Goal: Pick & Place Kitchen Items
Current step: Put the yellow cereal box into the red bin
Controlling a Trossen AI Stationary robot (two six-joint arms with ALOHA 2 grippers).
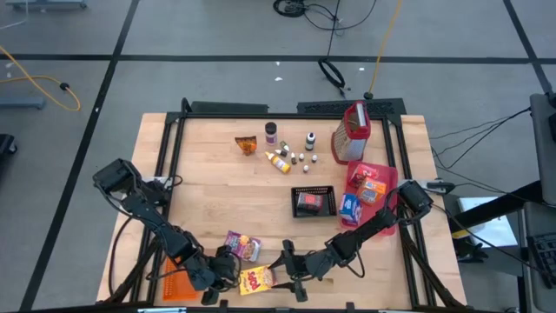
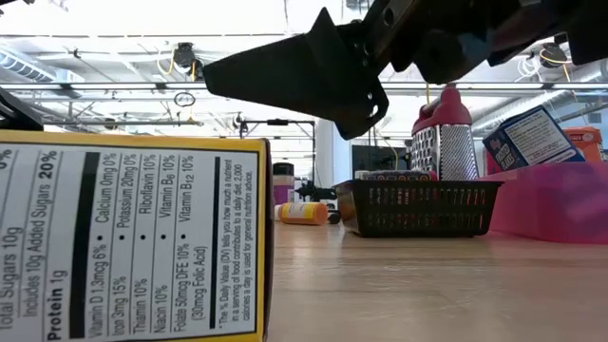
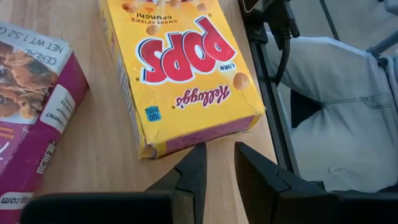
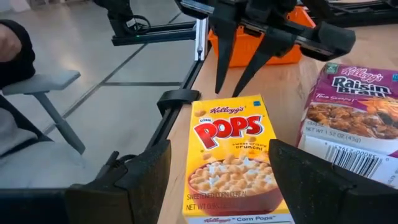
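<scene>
Right gripper: fingers spread wide astride yellow Corn Pops box, lying flat at table's front edge; left gripper: nearly closed, empty, beside it. Risk: box nudged overboard; grippers colliding

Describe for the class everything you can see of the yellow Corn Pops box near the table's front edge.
The Corn Pops box is a small yellow cardboard carton with red "POPS" lettering and a pictured bowl of cereal. It lies flat, face up, on the wooden table close to the front edge, beside the purple Raisin Bran box. One corner looks dented. The left gripper and right gripper sit at opposite ends, neither touching it.
</scene>
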